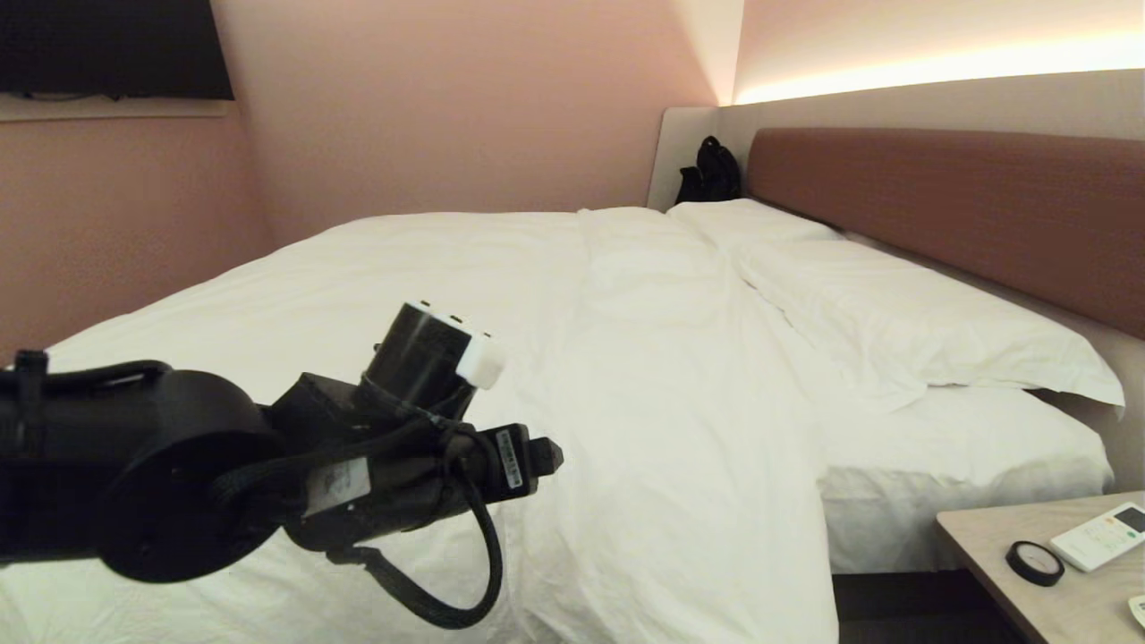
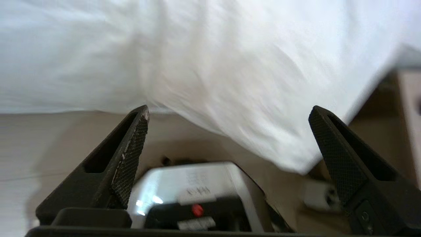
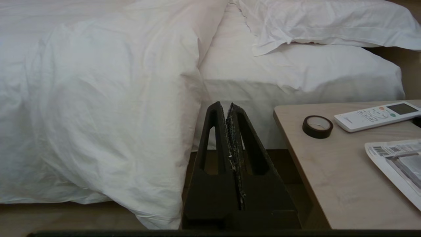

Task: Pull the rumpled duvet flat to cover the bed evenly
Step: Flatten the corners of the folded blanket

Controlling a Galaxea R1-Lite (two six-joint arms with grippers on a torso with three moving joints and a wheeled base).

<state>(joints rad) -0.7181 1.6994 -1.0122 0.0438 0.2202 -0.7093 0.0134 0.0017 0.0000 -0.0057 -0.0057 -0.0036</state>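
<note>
Two end effectors: the left end effector (image 2: 228, 113) gapes wide, empty, beside the duvet's (image 1: 555, 340) hanging edge on the bed (image 1: 966, 447); the right end effector (image 3: 229, 106) rests closed between duvet and bedside surface (image 3: 329, 171).

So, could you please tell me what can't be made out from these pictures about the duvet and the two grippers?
- Head view: the left arm blocks the near part of the duvet, and its lower hem is cut off by the frame edge.
- Head view: the left gripper is seen here, but not clearly whether it is open; only the left wrist view shows it clearly, open. The duvet there is blurred.
- Head view: the right gripper is outside it.
- Right wrist view: the print on the remote is too small to read.
</note>
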